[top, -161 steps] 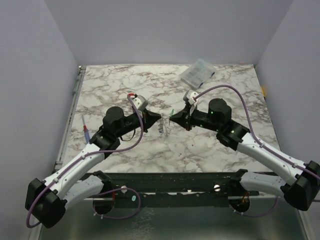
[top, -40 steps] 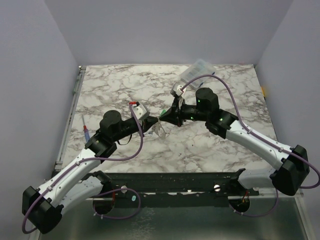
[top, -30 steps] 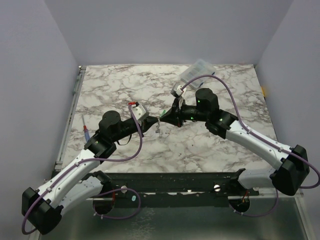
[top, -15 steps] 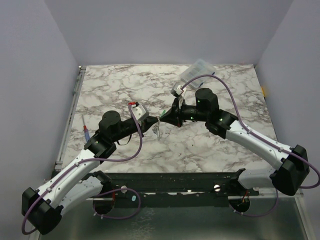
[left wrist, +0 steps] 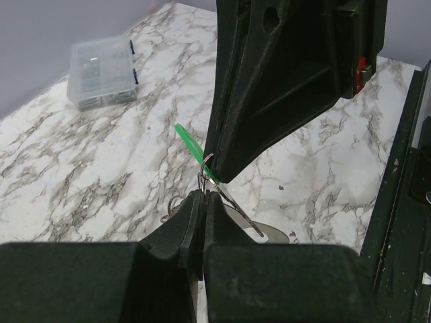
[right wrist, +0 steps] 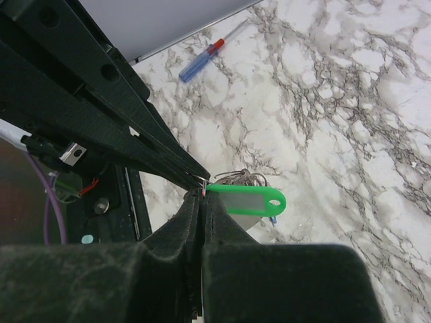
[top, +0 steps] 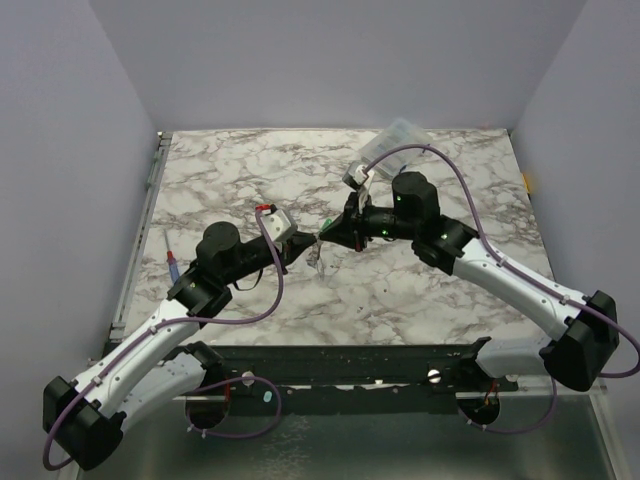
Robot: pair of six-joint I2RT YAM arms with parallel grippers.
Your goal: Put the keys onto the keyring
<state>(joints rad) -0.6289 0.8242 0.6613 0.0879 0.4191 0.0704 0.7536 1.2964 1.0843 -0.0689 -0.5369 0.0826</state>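
My two grippers meet tip to tip above the middle of the table. The left gripper (top: 307,244) (left wrist: 203,196) is shut on a thin wire of the keyring (left wrist: 171,205) (right wrist: 240,177), whose grey loops hang below the tips (top: 319,263). Shut on the end of the green-tagged key (right wrist: 246,200) (left wrist: 188,140) (top: 327,222) is my right gripper (top: 325,238) (right wrist: 202,196). A small silvery ring (left wrist: 205,165) sits between both tips. Under the green tag I see a silvery blade (left wrist: 237,210) and a bit of blue (right wrist: 273,219).
A clear plastic compartment box (top: 397,145) (left wrist: 102,70) lies at the back right of the marble table (top: 250,170). Near the table's left edge is a red and blue screwdriver (top: 172,263) (right wrist: 202,59). The black rail (top: 340,362) of the arm bases runs along the near edge.
Five seconds ago the grippers were apart with the keyring between them; they have since closed in tip to tip. Over the last second the right wrist shifted slightly and the hanging loops swung.
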